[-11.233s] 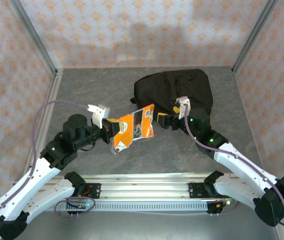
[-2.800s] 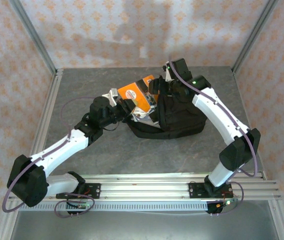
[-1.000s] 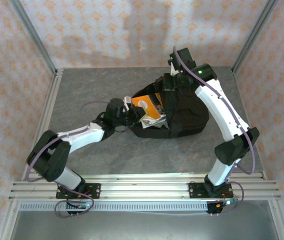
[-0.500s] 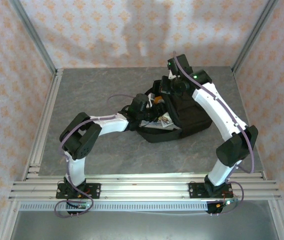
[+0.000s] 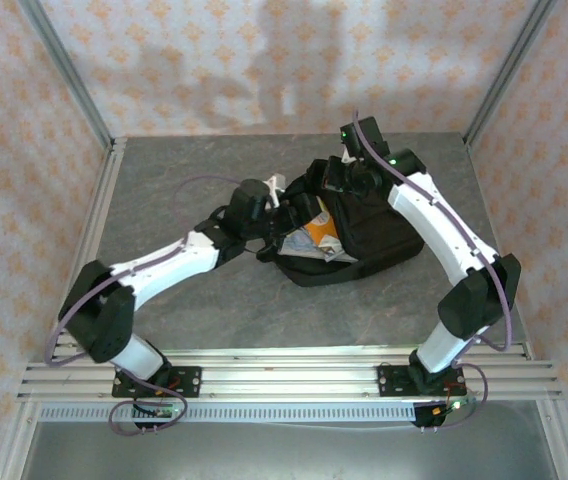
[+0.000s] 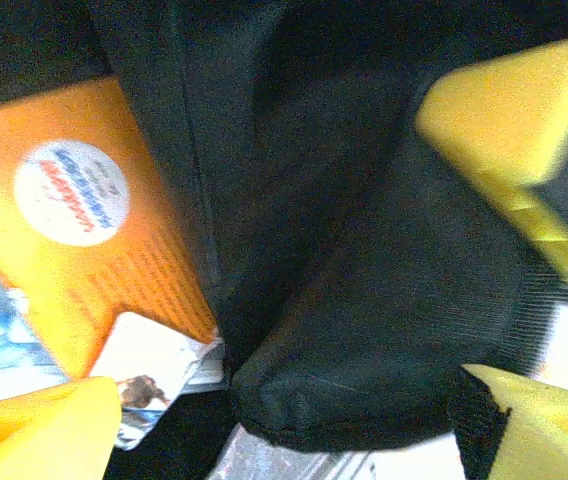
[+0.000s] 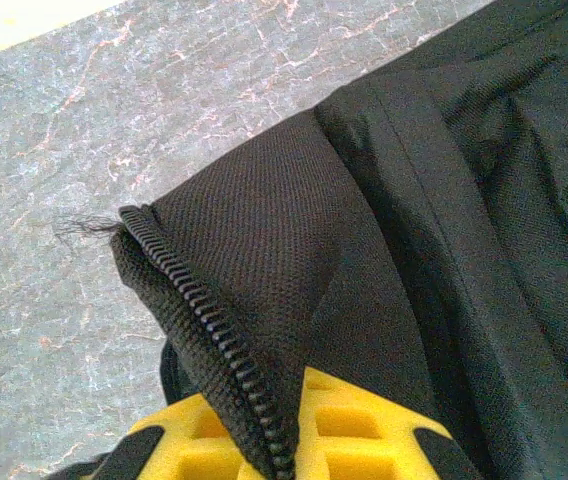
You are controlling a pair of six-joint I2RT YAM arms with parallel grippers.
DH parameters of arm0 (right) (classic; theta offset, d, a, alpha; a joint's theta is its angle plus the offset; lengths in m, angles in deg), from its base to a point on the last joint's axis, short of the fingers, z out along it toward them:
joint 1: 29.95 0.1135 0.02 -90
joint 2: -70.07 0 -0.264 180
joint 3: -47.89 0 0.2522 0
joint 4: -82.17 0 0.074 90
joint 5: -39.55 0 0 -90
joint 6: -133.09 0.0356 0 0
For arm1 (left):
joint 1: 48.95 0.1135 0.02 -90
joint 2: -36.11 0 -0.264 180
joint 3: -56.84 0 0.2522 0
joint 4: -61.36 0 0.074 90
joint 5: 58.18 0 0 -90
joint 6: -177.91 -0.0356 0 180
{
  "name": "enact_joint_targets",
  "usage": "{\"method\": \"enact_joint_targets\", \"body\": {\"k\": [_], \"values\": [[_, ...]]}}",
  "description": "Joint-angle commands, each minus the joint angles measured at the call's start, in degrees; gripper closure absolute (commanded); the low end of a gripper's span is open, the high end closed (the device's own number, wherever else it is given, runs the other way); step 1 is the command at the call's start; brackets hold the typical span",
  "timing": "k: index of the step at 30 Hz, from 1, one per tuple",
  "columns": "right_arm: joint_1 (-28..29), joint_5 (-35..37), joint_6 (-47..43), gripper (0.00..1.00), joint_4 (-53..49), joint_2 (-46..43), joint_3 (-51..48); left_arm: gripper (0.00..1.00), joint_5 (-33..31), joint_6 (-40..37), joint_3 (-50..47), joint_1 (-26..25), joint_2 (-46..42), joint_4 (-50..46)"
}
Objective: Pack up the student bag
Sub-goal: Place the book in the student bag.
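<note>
Left end effector point(image 5: 286, 203): jaws wide at student bag point(image 5: 374, 235) mouth; orange book point(image 5: 316, 232) half inside. Right end effector point(image 5: 329, 183): clamped on zipper edge point(image 7: 204, 320); bag lies right of centre on tabletop point(image 5: 164, 180). Risk: your retracting finger snags fabric, or edge slips, and book slides out.

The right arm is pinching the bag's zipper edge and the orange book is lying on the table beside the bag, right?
Not quite. The orange book isn't on the table beside the student bag; it sits inside the bag's open mouth, as the top external view shows. The right end effector does pinch the zipper edge.
</note>
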Motion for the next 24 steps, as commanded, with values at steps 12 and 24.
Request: {"method": "enact_joint_targets", "body": {"k": [12,24], "values": [[2.1,-2.12,-3.57,1.0,1.79,-2.97,-8.99,0.29,-26.56,-8.87,-8.65,6.59,-20.71,-22.78],[9.41,2.62,-8.64,1.0,-0.07,-0.39,-15.26,0.37,-28.5,-9.11,-10.09,6.66,-15.51,-20.09]]}}
